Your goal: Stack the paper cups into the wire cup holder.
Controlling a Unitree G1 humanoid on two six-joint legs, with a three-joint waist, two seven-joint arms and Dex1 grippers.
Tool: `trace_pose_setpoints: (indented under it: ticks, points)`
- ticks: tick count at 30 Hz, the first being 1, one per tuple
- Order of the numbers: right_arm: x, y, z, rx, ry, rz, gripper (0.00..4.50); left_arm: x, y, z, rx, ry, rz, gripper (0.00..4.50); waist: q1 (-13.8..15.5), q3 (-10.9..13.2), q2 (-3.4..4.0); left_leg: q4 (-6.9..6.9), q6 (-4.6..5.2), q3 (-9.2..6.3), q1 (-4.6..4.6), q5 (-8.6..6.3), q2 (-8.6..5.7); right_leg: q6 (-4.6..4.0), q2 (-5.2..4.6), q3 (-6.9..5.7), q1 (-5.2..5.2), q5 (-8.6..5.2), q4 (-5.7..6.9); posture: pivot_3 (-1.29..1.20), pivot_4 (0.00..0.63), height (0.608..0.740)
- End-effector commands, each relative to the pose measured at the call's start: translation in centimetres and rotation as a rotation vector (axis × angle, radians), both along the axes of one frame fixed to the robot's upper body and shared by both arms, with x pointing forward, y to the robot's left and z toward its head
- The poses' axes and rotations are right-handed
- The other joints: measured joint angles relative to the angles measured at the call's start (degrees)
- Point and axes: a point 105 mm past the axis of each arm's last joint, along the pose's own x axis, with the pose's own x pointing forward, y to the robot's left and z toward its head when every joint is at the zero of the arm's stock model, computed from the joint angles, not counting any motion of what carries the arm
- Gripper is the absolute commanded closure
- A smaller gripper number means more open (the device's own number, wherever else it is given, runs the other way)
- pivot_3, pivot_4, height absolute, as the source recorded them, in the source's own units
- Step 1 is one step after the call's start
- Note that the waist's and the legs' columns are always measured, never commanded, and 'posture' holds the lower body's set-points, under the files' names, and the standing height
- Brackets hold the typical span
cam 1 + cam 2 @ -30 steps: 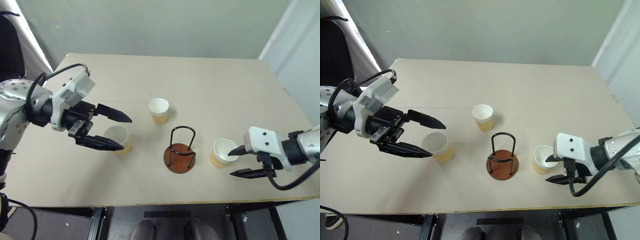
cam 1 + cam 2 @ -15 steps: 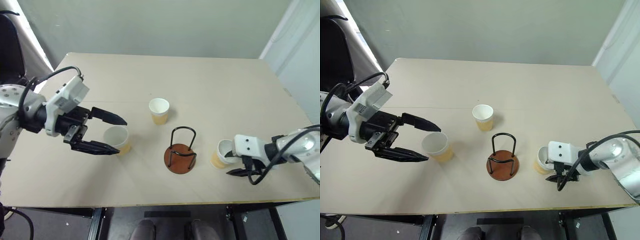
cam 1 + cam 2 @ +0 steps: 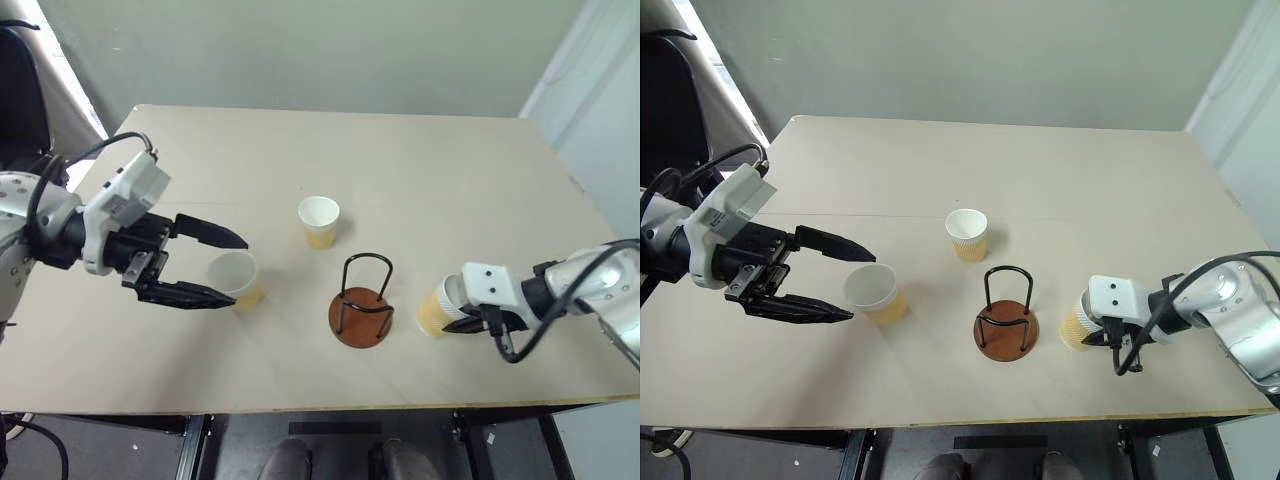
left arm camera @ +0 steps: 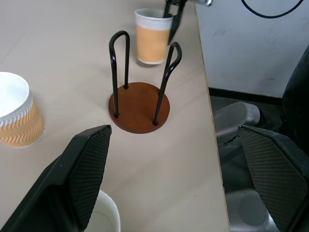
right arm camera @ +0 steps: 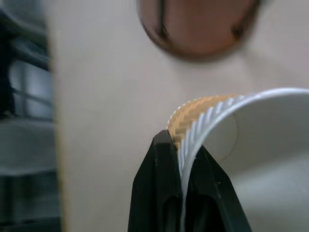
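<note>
Right gripper (image 5: 182, 159) pinching the rim of the right cup (image 3: 437, 306), one finger inside the wall and one outside, as the right wrist view shows up close. This cup stands on the table (image 3: 400, 180) near its near right part, tilted slightly away from the holder (image 3: 361, 310). Holder just left of that cup, apart from it: a reddish-brown disc with two black wire arches, upright and holding no cup. Far cup (image 3: 319, 221) upright beyond the holder and a little to its left, near the table's middle. Left cup (image 3: 236, 279) upright, left of the holder and well apart from it. Left gripper (image 3: 212, 269) spread wide at the left cup's left side, both fingers well above the cup and not touching it.
</note>
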Motion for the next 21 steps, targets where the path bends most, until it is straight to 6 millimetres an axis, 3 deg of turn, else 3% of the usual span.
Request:
trace_pose_setpoints:
  ticks: [1,3,8,12,21]
  points:
    - [-0.2,1.1,5.8,0.099,-0.120,0.061,4.47,-0.1,0.2,0.8,0.009,-0.043,0.005,0.00,-0.07,0.00,0.00,0.01,0.00,0.00,0.01,0.00,0.00,0.00,0.00,0.01,0.00,0.00,0.00,0.00,0.150,0.740]
    - [-0.6,2.5,9.1,0.185,-0.168,0.128,4.47,0.0,0.2,0.8,0.010,-0.045,0.008,0.00,-0.16,0.00,0.01,0.02,-0.01,0.00,0.04,0.01,-0.01,-0.02,0.01,0.02,-0.02,-0.01,-0.02,0.00,0.150,0.740]
    - [-1.5,5.3,12.2,0.258,-0.210,0.281,4.47,0.2,0.1,0.6,0.010,-0.046,0.009,0.00,-0.30,0.00,0.01,-0.02,-0.03,-0.11,0.05,0.02,0.02,-0.12,0.08,-0.04,-0.03,-0.07,-0.02,0.00,0.150,0.740]
    - [-1.3,6.9,10.7,0.208,-0.185,0.350,4.47,0.1,0.0,0.5,0.008,-0.047,0.008,0.00,-0.33,0.00,0.00,-0.01,-0.03,-0.17,0.03,0.02,0.02,-0.14,0.07,-0.09,-0.04,-0.08,-0.01,0.00,0.150,0.740]
    - [0.1,6.6,8.2,0.109,-0.178,0.357,4.47,-0.4,0.4,0.4,0.008,-0.044,0.040,0.00,-0.35,0.01,0.01,0.04,-0.03,-0.24,-0.12,0.03,0.02,-0.13,0.04,-0.14,-0.05,-0.08,0.04,0.00,0.150,0.740]
